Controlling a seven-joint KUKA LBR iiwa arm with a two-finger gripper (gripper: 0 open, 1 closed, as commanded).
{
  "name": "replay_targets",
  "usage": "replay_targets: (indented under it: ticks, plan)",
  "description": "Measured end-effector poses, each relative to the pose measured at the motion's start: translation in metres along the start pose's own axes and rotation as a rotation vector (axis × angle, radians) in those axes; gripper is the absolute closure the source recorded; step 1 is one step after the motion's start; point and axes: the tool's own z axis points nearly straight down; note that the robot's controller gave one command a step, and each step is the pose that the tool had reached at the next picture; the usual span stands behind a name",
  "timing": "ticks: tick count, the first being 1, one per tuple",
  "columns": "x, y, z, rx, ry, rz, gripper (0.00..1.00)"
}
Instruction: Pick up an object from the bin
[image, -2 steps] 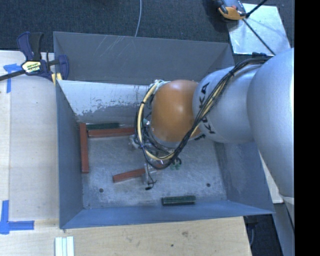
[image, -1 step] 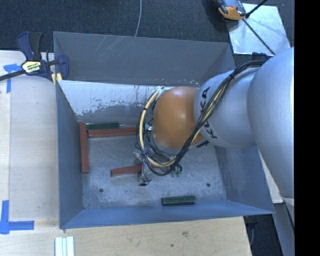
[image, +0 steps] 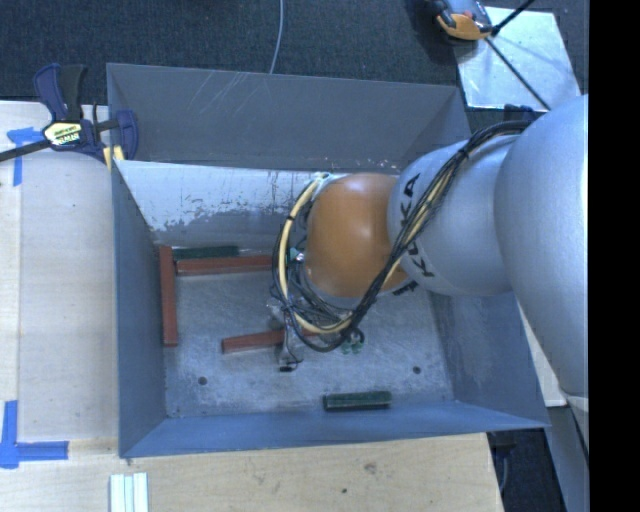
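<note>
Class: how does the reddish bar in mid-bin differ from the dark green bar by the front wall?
The middle bar is reddish-brown; the front bar dark green. The middle bar's right end ends at the gripper; the front bar lies apart from it. The middle bar tilts slightly; the front bar runs level. Both are slim and lie flat.

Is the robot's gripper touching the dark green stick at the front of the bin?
Apart. The camera view shows bare bin floor between the gripper and the dark green stick.
</note>
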Motion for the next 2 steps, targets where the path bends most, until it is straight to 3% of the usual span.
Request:
replay_targets:
  ticks: [2]
  plan:
    - [0.0007, 0.0000, -0.0047, 0.000, 0.001, 0.000, 1.00]
